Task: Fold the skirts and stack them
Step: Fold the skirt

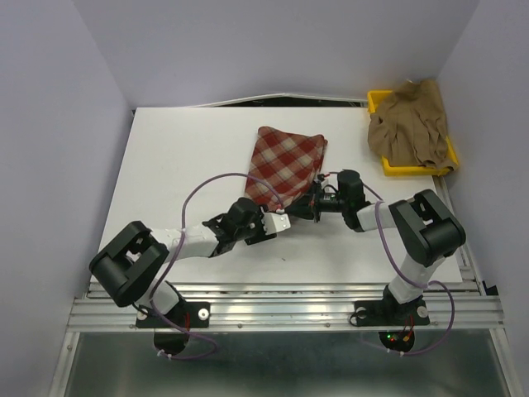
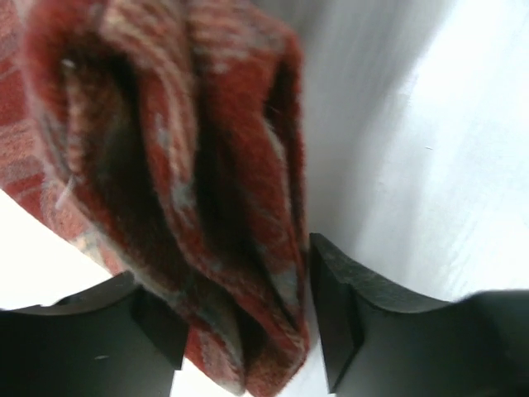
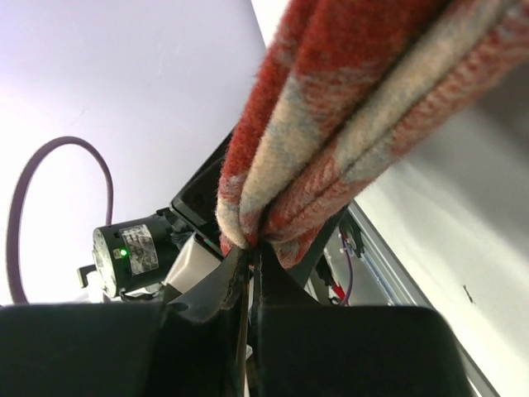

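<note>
Pinching plaid skirt (image 3: 331, 124) edge, right fingers (image 3: 277, 299) clamped; left fingers (image 2: 351, 310) apart, straddling its fold.

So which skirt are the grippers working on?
The red plaid skirt, mid-table: right gripper shut on its edge, left gripper straddling its folds. The tan skirt lies heaped on the yellow tray, untouched.

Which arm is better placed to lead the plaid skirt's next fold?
Right. The right gripper is shut on the near edge of the plaid skirt; the left gripper only straddles the fabric, grip unclear.
</note>
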{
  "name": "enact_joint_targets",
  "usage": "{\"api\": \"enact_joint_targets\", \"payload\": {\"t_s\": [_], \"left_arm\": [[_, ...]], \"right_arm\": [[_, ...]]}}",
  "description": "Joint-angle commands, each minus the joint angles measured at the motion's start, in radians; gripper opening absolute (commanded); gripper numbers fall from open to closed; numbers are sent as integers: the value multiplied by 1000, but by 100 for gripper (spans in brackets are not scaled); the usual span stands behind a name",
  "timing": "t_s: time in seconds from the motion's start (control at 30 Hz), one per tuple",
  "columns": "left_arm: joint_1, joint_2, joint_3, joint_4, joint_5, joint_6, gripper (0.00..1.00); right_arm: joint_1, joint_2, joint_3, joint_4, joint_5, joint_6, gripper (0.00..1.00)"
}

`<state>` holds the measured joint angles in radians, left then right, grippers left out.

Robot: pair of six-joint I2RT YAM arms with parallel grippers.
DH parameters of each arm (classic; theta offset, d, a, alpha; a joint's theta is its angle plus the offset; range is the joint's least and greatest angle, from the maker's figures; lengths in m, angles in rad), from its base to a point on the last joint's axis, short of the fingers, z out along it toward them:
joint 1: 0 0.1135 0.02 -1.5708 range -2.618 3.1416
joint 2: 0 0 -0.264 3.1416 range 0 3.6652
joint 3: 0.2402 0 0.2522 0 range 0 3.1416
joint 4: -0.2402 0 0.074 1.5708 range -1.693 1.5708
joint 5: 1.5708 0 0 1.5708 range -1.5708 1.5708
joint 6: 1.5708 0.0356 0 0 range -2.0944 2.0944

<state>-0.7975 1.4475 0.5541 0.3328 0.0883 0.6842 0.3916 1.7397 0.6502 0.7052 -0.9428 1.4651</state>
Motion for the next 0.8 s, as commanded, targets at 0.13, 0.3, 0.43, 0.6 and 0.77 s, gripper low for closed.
{"api": "enact_joint_targets", "payload": {"t_s": [0.13,0.3,0.43,0.6,0.77], "left_arm": [[-3,37,78,38,-87,-57,43],[-3,-8,86,-58,-104,-26,13],[-6,-90,105,-260,-41,31,0],[-57,-171,142,-481,-31,58,0],[-123,-182,191,-688,-32,26,0]], "right_arm": [[-19,-42,-50,122,-25,52,1],[-43,-39,-31,53,-54,-25,5],[-105,-43,96,-269,-120,-364,51],[-181,12,435,-831,-126,-870,53],[-172,92,650,-906,-2,-944,54]]}}
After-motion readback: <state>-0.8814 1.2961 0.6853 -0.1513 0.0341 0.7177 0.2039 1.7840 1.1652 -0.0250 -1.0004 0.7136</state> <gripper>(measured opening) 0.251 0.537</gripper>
